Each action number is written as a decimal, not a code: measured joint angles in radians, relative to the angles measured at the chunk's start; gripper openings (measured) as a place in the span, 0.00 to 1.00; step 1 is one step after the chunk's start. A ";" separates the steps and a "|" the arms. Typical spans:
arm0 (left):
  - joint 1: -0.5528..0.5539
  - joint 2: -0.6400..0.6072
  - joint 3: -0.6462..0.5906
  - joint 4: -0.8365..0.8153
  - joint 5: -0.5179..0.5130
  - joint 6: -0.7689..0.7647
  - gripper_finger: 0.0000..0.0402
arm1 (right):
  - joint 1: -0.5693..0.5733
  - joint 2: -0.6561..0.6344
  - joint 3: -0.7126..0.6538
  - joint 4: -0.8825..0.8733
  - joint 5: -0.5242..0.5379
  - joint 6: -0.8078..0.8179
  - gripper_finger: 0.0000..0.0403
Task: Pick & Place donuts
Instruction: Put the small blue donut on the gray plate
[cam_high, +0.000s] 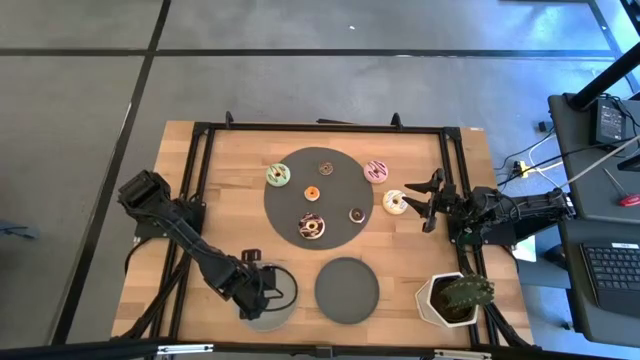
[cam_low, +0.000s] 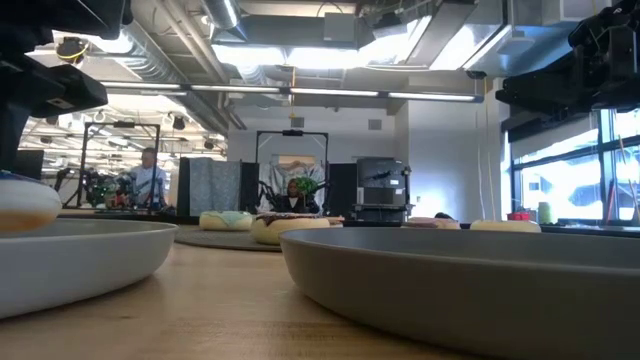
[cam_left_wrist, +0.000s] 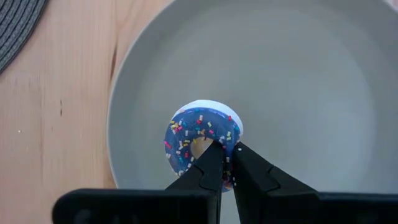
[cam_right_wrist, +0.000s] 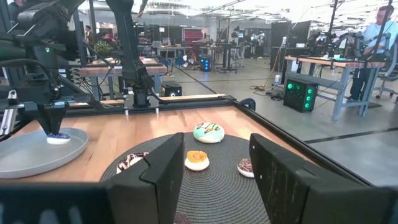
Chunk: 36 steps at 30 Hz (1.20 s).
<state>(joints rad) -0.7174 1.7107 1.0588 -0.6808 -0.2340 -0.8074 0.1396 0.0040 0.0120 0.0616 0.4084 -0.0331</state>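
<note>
My left gripper (cam_high: 262, 290) hangs over the light grey plate (cam_high: 270, 318) at the table's near edge, shut on a blue-iced sprinkled donut (cam_left_wrist: 193, 140). My right gripper (cam_high: 412, 200) is open and hovers right of the white-iced donut (cam_high: 394, 202), which lies on the wood. The pink donut (cam_high: 376, 171) also lies on the wood. On the dark round mat (cam_high: 290, 205) lie the green donut (cam_high: 278, 176), the chocolate-sprinkled one (cam_high: 311, 227) and three mini ones (cam_high: 312, 193). My left gripper (cam_left_wrist: 227, 152) pinches the ring wall (cam_left_wrist: 229, 134) of the blue donut, one finger (cam_left_wrist: 208, 165) at the hole and the other (cam_left_wrist: 252, 171) outside. The fingers come from above, pointing down. The donut sits icing-up in the light grey plate (cam_left_wrist: 298, 93); whether it rests on the plate, I cannot tell.
A dark grey plate (cam_high: 347, 290) sits right of the light one. A white pot with a plant (cam_high: 455, 298) stands at the near right corner. Black frame rails (cam_high: 200, 180) run along the table's sides. Bare wood lies between mat and plates.
</note>
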 joint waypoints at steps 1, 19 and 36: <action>0.000 0.000 0.000 0.000 0.000 -0.001 0.05 | 0.000 0.000 0.000 0.000 0.000 -0.001 0.45; 0.000 0.000 0.000 0.000 0.055 -0.064 0.05 | 0.000 0.000 0.000 0.000 0.000 -0.001 0.45; 0.003 0.000 -0.001 -0.003 0.090 -0.084 0.22 | 0.000 0.000 0.000 0.000 0.000 -0.001 0.45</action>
<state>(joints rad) -0.7146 1.7111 1.0580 -0.6835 -0.1436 -0.8914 0.1394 0.0040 0.0120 0.0612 0.4084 -0.0345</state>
